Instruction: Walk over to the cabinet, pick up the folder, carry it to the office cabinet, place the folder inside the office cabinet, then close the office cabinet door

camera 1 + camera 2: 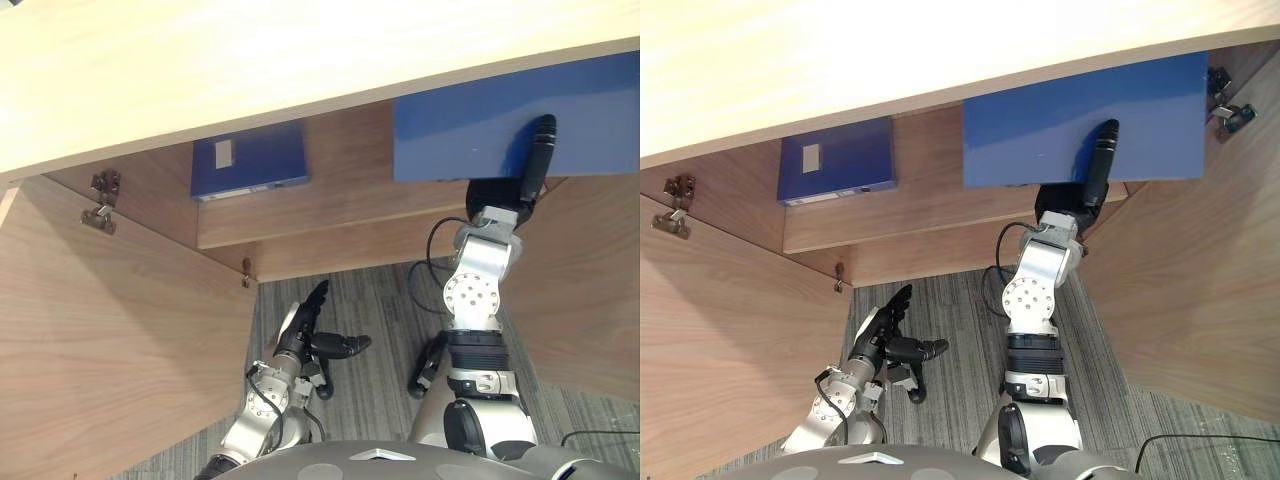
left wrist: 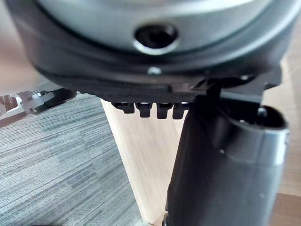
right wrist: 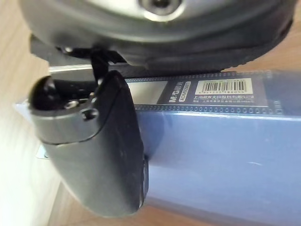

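Observation:
My right hand (image 1: 537, 155) is raised at the right of the open office cabinet and is shut on a blue folder (image 1: 470, 130). Its thumb (image 3: 99, 150) lies flat on the folder's cover (image 3: 225, 155), with the fingers hidden beneath. The folder sits flat at the cabinet's opening, partly under the light wooden top (image 1: 250, 60). My left hand (image 1: 305, 325) hangs low over the grey carpet with straight fingers and holds nothing; its thumb (image 2: 221, 160) shows close up in the left wrist view.
A second blue folder (image 1: 250, 160) with a white label lies on the cabinet shelf (image 1: 330, 215) at the left. The left door (image 1: 100, 340) and the right door (image 1: 590, 290) both stand open. Metal hinges (image 1: 103, 200) sit on the left door's inner edge.

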Available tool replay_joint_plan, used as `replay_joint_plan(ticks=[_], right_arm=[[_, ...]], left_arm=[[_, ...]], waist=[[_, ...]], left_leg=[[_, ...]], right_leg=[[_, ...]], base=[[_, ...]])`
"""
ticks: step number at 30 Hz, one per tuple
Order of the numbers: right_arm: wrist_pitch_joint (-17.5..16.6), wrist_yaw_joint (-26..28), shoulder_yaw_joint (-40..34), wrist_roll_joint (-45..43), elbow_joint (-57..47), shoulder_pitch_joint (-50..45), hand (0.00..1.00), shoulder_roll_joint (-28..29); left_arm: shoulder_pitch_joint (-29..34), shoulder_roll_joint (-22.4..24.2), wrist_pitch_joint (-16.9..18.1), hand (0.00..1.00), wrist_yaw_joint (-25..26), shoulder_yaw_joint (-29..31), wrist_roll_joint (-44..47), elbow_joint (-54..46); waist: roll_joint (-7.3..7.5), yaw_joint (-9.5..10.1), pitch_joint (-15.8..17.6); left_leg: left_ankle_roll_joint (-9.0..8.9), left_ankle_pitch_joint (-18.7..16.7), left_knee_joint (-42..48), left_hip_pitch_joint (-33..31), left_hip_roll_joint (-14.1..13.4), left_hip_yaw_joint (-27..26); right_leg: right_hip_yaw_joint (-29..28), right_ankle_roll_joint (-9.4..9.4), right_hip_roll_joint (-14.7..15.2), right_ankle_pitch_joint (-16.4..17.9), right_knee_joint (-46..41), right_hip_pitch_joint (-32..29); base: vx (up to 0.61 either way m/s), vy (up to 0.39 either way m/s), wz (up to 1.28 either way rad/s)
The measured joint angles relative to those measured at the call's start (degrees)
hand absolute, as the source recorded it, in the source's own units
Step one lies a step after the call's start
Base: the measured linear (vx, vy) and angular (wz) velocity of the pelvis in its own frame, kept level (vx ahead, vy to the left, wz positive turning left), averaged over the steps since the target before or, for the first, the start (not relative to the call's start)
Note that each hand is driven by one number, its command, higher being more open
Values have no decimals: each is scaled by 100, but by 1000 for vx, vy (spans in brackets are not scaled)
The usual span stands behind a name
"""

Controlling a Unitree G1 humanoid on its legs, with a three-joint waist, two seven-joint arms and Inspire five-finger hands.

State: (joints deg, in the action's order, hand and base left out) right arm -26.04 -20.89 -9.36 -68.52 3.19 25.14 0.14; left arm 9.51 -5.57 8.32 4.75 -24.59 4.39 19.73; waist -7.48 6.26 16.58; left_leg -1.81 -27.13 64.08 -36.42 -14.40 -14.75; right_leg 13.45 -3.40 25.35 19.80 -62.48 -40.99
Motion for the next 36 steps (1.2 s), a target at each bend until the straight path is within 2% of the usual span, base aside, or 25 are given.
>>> replay_joint_plan(ticks=[7,13,20,28,31,36], right_arm=[[20,1,-140,2,180,61,0,-130],[71,-22,-323,5,498,388,0,-364],[516,5,-338,19,1274,977,0,-1064],[964,34,-74,22,2694,2178,0,-1848],[1323,32,47,-79,3417,2641,0,-2011],[1590,13,375,-217,4333,3093,0,-2045]], left_arm=[[-10,0,-31,100,-52,12,1,-2],[7,-11,-126,100,-145,20,65,-2],[-20,-70,-133,100,-137,141,339,-63],[1,-168,-216,100,-168,322,685,-187],[11,-179,-239,100,-173,378,716,-187],[11,-198,-246,100,-188,437,812,-228]], waist=[[-40,35,-27],[-63,73,-48],[-61,73,-46],[-34,51,-29],[-31,60,-27],[-17,107,-16]], left_leg=[[-54,-47,81,-44,-9,80],[-1,-17,80,-110,-4,96],[-9,-20,79,-187,-8,163],[-6,4,82,-330,-12,231],[-9,14,80,-354,-14,244],[-11,60,82,-503,-14,359]], right_leg=[[53,23,37,123,-113,22],[93,-25,39,34,-36,24],[160,-6,39,49,-36,15],[236,0,37,51,-31,-60],[254,10,37,57,-36,-76],[388,38,40,75,-39,-105]], base=[[-20,-17,5],[8,17,2],[-1,-5,2],[-1,-3,2],[0,0,0],[19,-17,8]])
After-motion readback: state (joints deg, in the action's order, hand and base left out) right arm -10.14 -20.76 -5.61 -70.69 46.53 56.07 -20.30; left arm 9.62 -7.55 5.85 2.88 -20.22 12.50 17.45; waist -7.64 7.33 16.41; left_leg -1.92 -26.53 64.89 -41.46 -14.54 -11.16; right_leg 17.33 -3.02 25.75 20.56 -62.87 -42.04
